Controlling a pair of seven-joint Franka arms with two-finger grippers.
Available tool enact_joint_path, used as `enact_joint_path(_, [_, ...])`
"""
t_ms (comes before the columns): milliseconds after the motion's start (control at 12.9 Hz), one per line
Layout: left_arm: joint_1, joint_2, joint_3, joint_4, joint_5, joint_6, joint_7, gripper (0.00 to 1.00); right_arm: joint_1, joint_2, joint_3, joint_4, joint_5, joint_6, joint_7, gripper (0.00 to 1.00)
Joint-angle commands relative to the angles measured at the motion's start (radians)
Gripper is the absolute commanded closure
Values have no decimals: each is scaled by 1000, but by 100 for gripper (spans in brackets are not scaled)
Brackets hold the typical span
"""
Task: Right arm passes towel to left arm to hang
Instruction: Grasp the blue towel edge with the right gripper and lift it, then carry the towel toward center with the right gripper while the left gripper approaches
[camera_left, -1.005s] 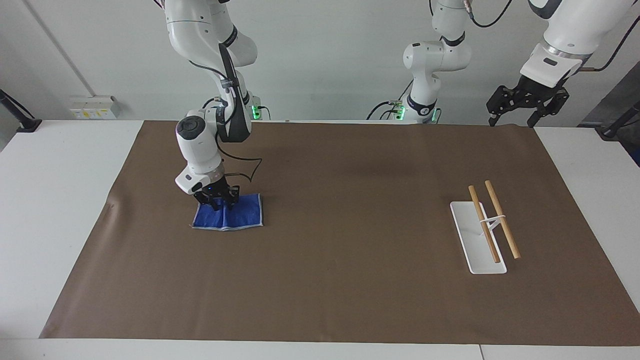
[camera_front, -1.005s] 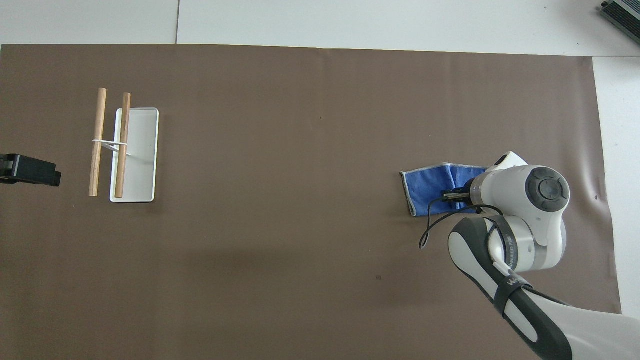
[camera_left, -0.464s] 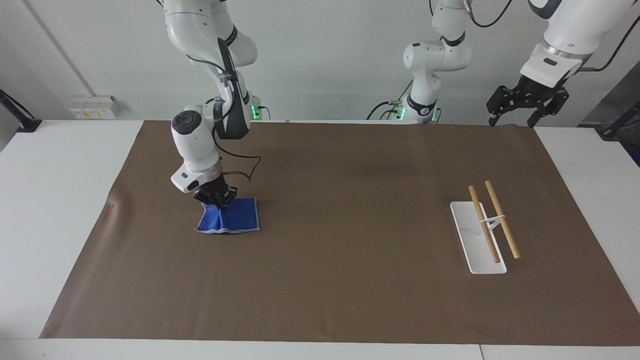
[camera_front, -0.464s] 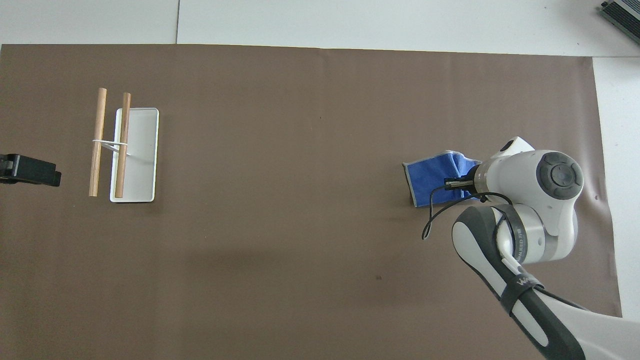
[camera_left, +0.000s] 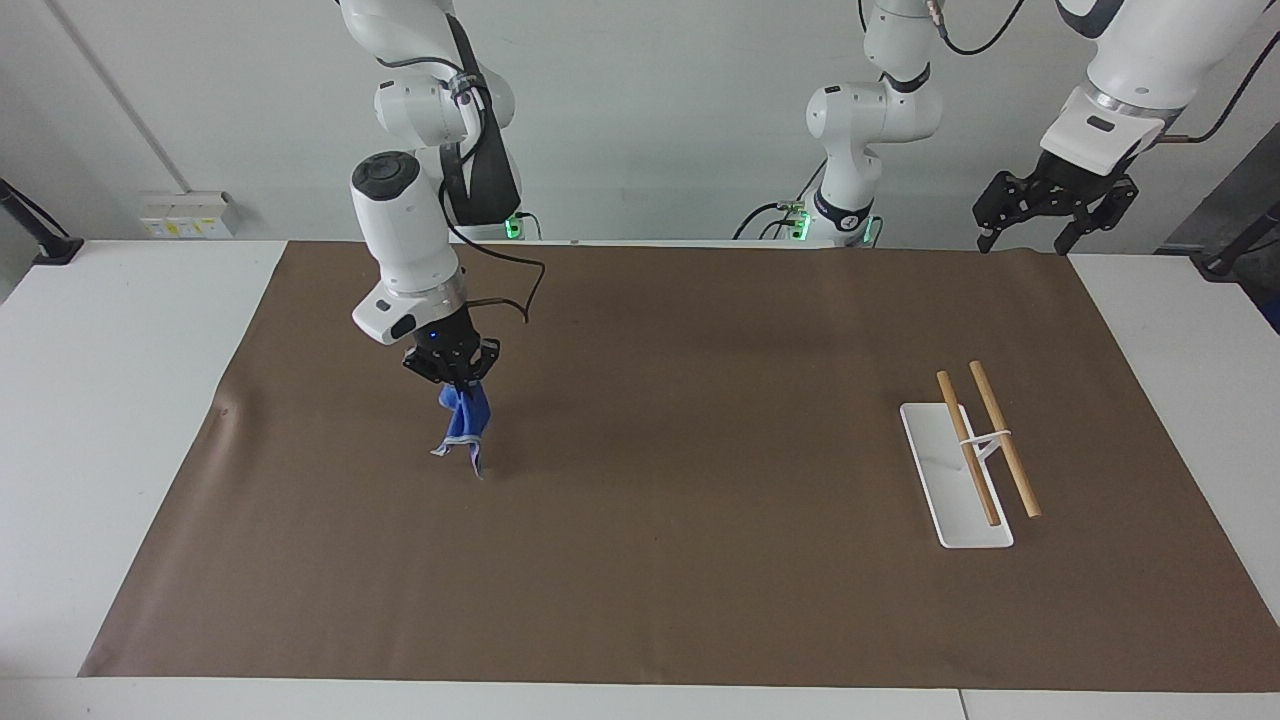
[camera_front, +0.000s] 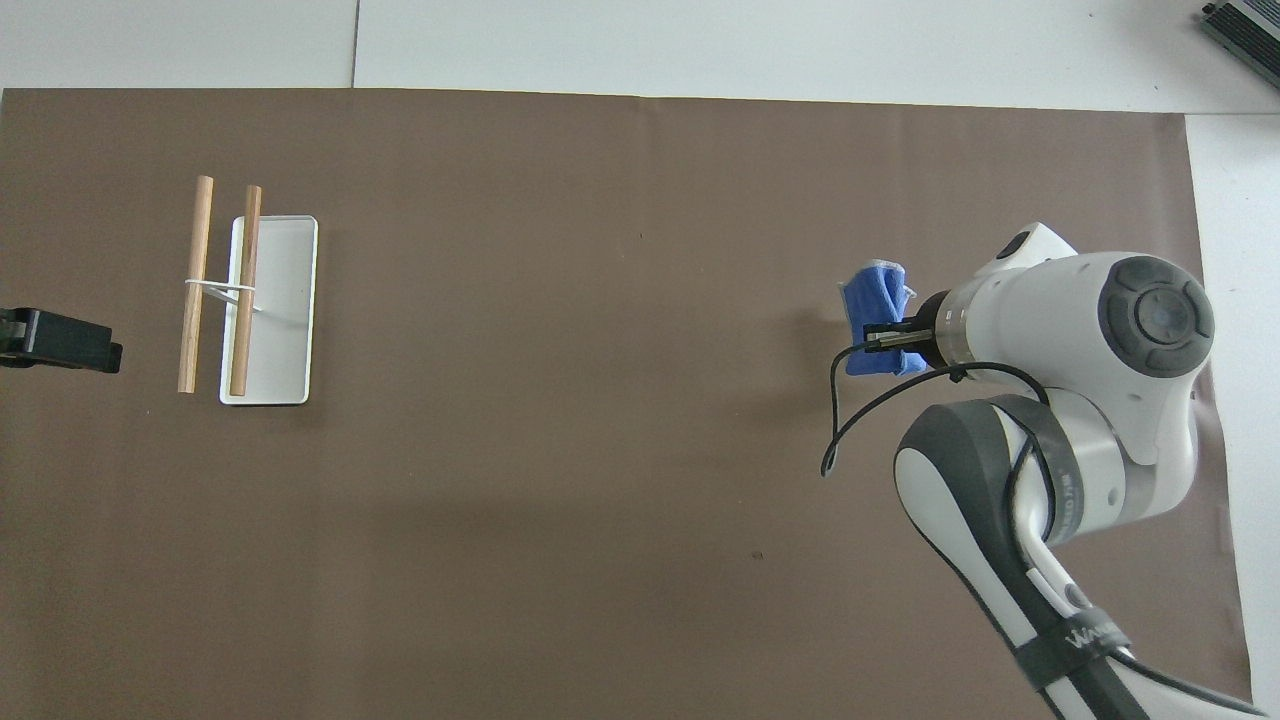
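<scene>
The blue towel (camera_left: 464, 425) hangs bunched from my right gripper (camera_left: 455, 378), which is shut on its top and holds it just above the brown mat toward the right arm's end of the table. In the overhead view the towel (camera_front: 873, 312) shows beside the right gripper (camera_front: 893, 336), partly covered by the wrist. My left gripper (camera_left: 1047, 212) waits high over the table's edge by the left arm's base; its dark tip (camera_front: 62, 342) shows at the overhead view's edge.
A white tray stand (camera_left: 958, 500) with two wooden rods (camera_left: 1003, 439) stands on the mat toward the left arm's end; it also shows in the overhead view (camera_front: 285, 310). The brown mat (camera_left: 700, 480) covers most of the white table.
My right gripper closed on the towel lying flat on the mat and has lifted it, so it now hangs bunched. The left arm has not moved.
</scene>
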Motion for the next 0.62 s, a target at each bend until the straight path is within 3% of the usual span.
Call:
enact_joint_path(0, [-1, -14, 1, -17, 14, -5, -8, 0, -7, 4, 48, 74, 122, -33, 35, 100])
enact_joint_path(541, [-14, -20, -3, -14, 12, -31, -14, 0, -4, 5, 113, 104, 679, -24, 26, 100])
